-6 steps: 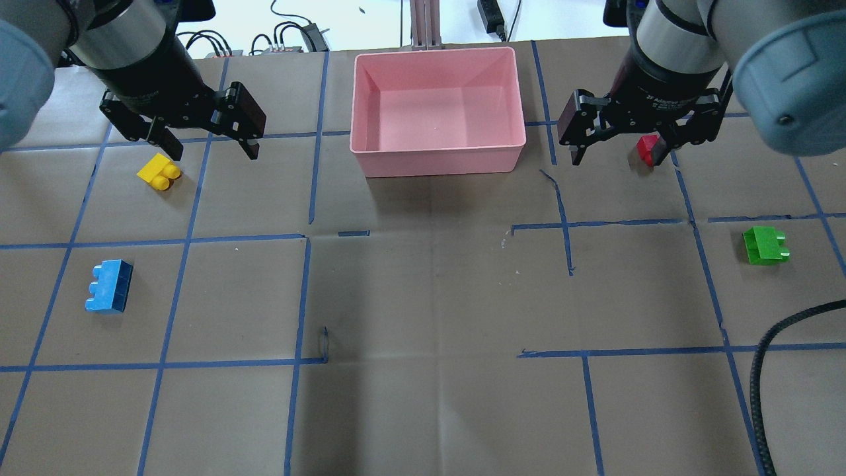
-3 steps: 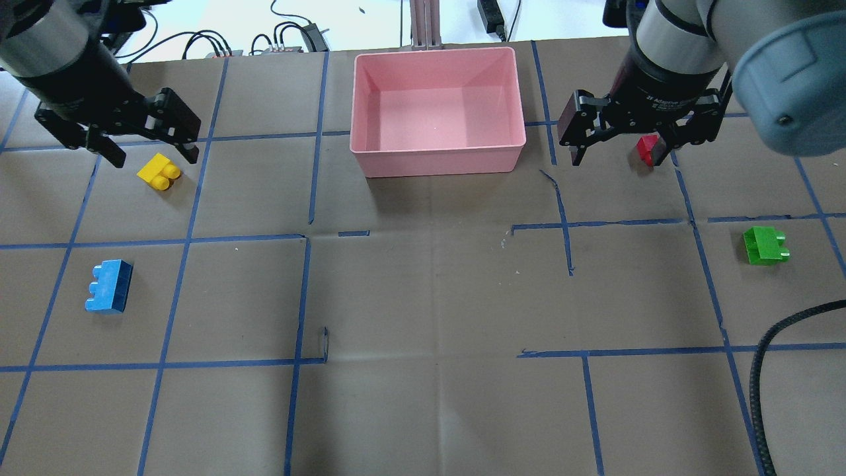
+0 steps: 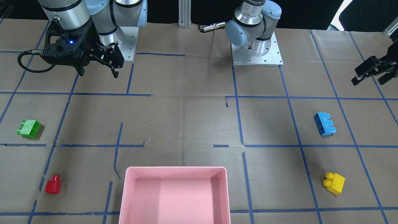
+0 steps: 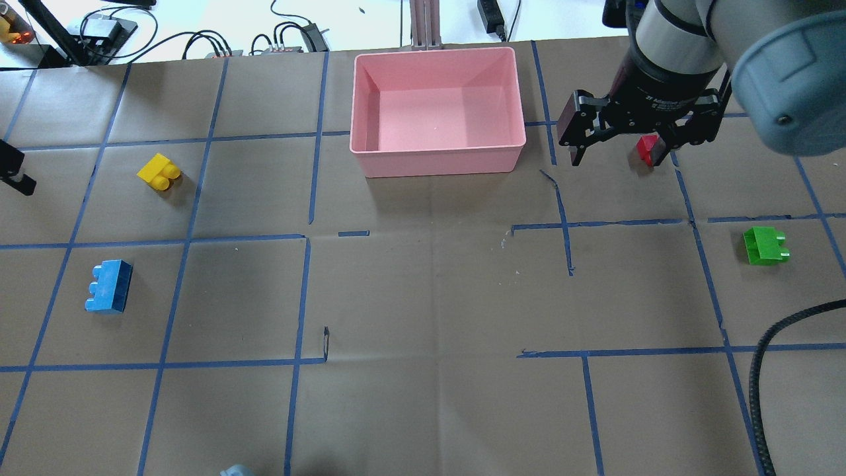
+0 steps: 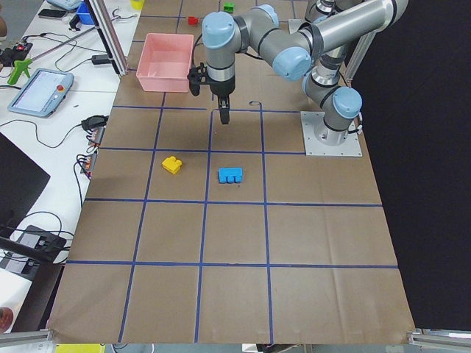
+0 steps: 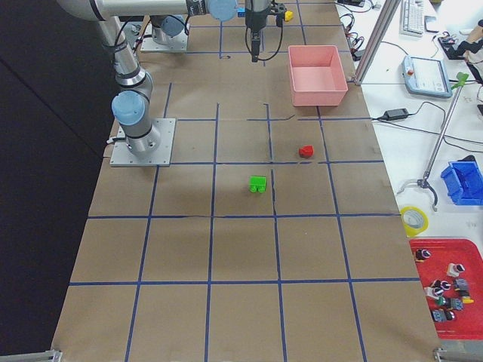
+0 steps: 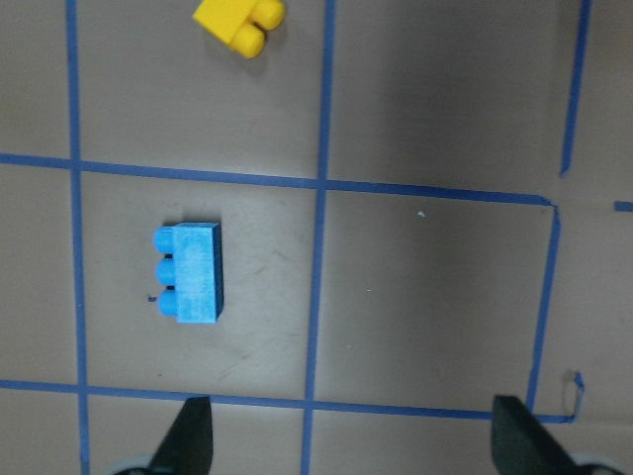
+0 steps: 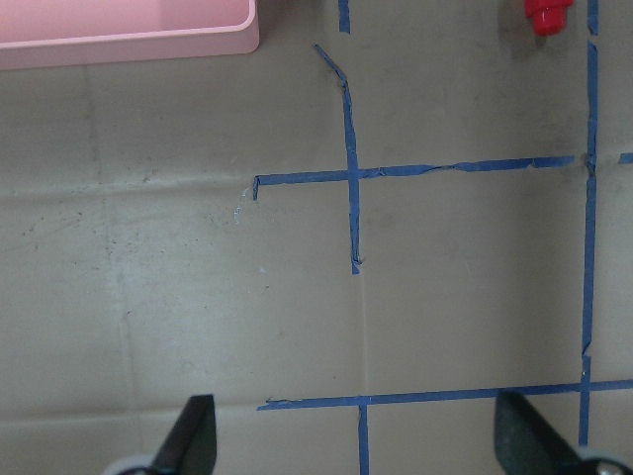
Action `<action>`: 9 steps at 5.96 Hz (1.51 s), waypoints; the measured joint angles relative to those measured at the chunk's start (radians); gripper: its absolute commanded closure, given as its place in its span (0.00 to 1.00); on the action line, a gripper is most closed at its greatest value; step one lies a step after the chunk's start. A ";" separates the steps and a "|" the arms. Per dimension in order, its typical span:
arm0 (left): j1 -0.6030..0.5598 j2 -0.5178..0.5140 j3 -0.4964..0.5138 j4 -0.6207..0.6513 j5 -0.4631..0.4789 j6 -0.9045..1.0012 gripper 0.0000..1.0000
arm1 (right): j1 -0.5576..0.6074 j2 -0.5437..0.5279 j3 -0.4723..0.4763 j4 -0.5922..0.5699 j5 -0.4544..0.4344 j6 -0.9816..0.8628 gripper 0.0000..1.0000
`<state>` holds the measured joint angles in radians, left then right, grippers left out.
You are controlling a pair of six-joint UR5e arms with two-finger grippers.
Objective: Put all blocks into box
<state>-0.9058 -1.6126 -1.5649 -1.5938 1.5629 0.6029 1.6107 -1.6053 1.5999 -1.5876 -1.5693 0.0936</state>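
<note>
The pink box point(image 4: 436, 160) stands at the back middle and is empty; it also shows in the front view point(image 3: 174, 169). The yellow brick point(image 4: 159, 172) and the blue brick point(image 4: 108, 285) lie on the left. The green brick point(image 4: 765, 245) lies on the right. The red brick point(image 4: 648, 147) lies on the table, partly hidden behind one of my right gripper's fingers. My right gripper point(image 4: 613, 153) is open and empty, raised above the table. My left gripper point(image 3: 367, 82) is open and empty at the table's left edge. Its wrist view shows the blue brick point(image 7: 193, 272) and the yellow brick point(image 7: 242, 20).
Blue tape lines grid the brown paper table. A black cable point(image 4: 760, 370) curves in at the front right. The two arm bases point(image 3: 256, 46) stand at the robot's side. Loose cables and plugs point(image 4: 291, 36) lie behind the box.
My left gripper has swung left, from beside the yellow brick to the left edge of the overhead view. My right gripper and all bricks have stayed put.
</note>
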 measured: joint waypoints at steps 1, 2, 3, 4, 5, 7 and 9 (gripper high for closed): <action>0.057 -0.033 0.000 0.028 0.001 0.091 0.01 | 0.000 -0.001 0.000 0.000 0.000 0.000 0.00; 0.089 -0.071 -0.002 0.069 0.000 0.147 0.01 | 0.000 -0.002 0.000 0.001 0.000 0.000 0.00; 0.099 -0.112 -0.018 0.126 -0.011 0.169 0.01 | 0.000 -0.002 0.000 0.000 -0.001 0.000 0.00; 0.098 -0.144 -0.063 0.211 -0.030 0.174 0.01 | -0.001 0.001 0.001 0.000 0.000 -0.004 0.01; 0.097 -0.160 -0.132 0.313 -0.045 0.173 0.01 | -0.011 0.006 0.004 0.000 0.000 -0.049 0.01; 0.094 -0.187 -0.272 0.506 -0.061 0.168 0.01 | -0.116 0.004 0.031 -0.001 0.000 -0.238 0.01; 0.090 -0.248 -0.342 0.623 -0.078 0.158 0.01 | -0.277 0.002 0.061 -0.008 0.006 -0.429 0.01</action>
<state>-0.8158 -1.8609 -1.9068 -0.9705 1.4848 0.7614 1.3342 -1.6038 1.6612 -1.5959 -1.5634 -0.3355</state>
